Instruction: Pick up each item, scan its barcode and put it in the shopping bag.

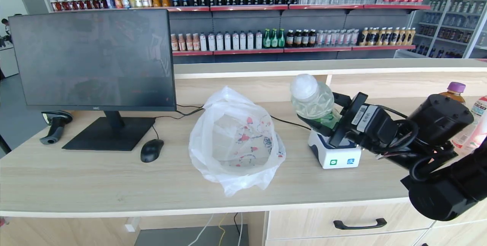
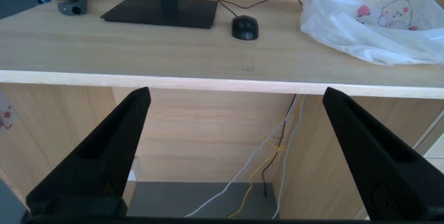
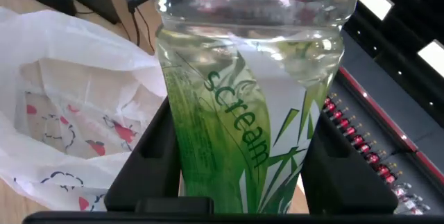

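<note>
My right gripper (image 1: pixel 323 118) is shut on a clear bottle with a green label (image 1: pixel 314 99), held tilted just above the white barcode scanner box (image 1: pixel 336 154). The right wrist view has the same bottle (image 3: pixel 253 113) clamped between the black fingers (image 3: pixel 149 161), with the shopping bag (image 3: pixel 62 106) behind it. The white plastic shopping bag (image 1: pixel 236 141) stands open in the middle of the counter, left of the scanner. My left gripper (image 2: pixel 236 151) hangs open below the counter's front edge (image 2: pixel 208 82), with nothing between its fingers.
A monitor (image 1: pixel 93 61), a mouse (image 1: pixel 151 150) and a handheld scanner (image 1: pixel 55 126) sit on the left of the counter. Several more bottles (image 1: pixel 466 116) stand at the far right. Cables (image 2: pixel 274 161) hang under the counter. Drink shelves line the back wall.
</note>
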Controlling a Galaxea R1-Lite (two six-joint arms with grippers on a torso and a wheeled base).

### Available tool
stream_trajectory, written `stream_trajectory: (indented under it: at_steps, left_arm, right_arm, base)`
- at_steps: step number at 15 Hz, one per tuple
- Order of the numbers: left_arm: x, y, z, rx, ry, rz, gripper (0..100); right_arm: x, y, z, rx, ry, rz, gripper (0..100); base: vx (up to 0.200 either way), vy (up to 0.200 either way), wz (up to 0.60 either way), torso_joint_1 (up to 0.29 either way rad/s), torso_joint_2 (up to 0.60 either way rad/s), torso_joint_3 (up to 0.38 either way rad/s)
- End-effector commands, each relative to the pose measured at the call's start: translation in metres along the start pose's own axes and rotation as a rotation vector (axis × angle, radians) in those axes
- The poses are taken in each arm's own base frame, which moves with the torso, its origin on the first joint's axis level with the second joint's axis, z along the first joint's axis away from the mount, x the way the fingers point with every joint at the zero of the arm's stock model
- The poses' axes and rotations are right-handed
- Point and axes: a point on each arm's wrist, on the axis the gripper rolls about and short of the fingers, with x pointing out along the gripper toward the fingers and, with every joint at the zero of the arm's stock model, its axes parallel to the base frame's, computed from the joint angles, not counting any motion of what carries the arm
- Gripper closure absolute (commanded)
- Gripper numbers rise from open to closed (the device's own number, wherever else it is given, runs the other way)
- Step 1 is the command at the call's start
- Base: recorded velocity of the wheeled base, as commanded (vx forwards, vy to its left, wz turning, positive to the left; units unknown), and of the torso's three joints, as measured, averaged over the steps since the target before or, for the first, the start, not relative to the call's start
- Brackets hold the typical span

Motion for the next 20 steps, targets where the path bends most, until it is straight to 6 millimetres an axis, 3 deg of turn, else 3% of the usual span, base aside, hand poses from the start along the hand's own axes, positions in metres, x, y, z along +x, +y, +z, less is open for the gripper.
stream_trajectory:
  at_steps: [1, 8, 12, 20]
  left_arm:
    - [0.000, 0.000, 0.000, 0.001, -0.003, 0.001, 0]
    - [0.000, 0.000, 0.000, 0.004, 0.001, 0.001, 0]
    - [0.000, 0.000, -0.001, 0.004, 0.006, 0.000, 0]
    - [0.000, 0.000, -0.001, 0.004, 0.007, 0.001, 0]
  right_arm:
    - [-0.019, 0.000, -0.005, -0.026, 0.038, 0.024, 100]
    - [-0.027, -0.013, -0.029, -0.095, 0.040, 0.041, 100]
    - [-0.020, -0.004, -0.045, -0.082, 0.052, 0.060, 100]
    - [-0.014, -0.001, -0.054, -0.086, 0.051, 0.066, 100]
  base:
    - [0.000, 0.000, 0.00, 0.000, 0.00, 0.000]
    - [0.000, 0.000, 0.00, 0.000, 0.00, 0.000]
    - [0.000, 0.000, 0.00, 0.000, 0.00, 0.000]
    - [0.000, 0.000, 0.00, 0.000, 0.00, 0.000]
